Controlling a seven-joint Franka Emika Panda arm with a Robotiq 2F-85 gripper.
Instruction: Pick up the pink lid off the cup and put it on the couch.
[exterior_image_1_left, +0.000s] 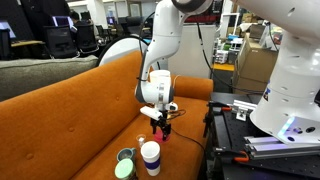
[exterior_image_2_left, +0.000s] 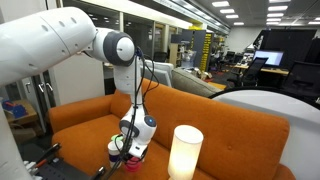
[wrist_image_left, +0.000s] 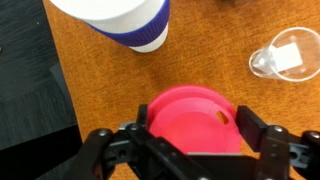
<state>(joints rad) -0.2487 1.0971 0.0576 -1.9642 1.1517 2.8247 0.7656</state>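
Observation:
My gripper (wrist_image_left: 193, 128) is shut on the pink lid (wrist_image_left: 190, 115), one finger at each side of its rim. In an exterior view the gripper (exterior_image_1_left: 163, 122) holds the lid (exterior_image_1_left: 163, 129) a little above the orange couch seat (exterior_image_1_left: 90, 130), close to the white cup with a blue band (exterior_image_1_left: 150, 156). The wrist view shows the cup (wrist_image_left: 120, 20) just beyond the lid, standing on the seat. In an exterior view the gripper (exterior_image_2_left: 131, 152) hangs low over the couch (exterior_image_2_left: 230, 130), with the lid mostly hidden.
A green round container (exterior_image_1_left: 125, 165) sits beside the cup at the seat's front. A clear cup (wrist_image_left: 285, 52) lies on the seat to the right. A black cart (exterior_image_1_left: 240, 130) stands beside the couch arm. A bright white cylinder (exterior_image_2_left: 185, 150) fills the foreground.

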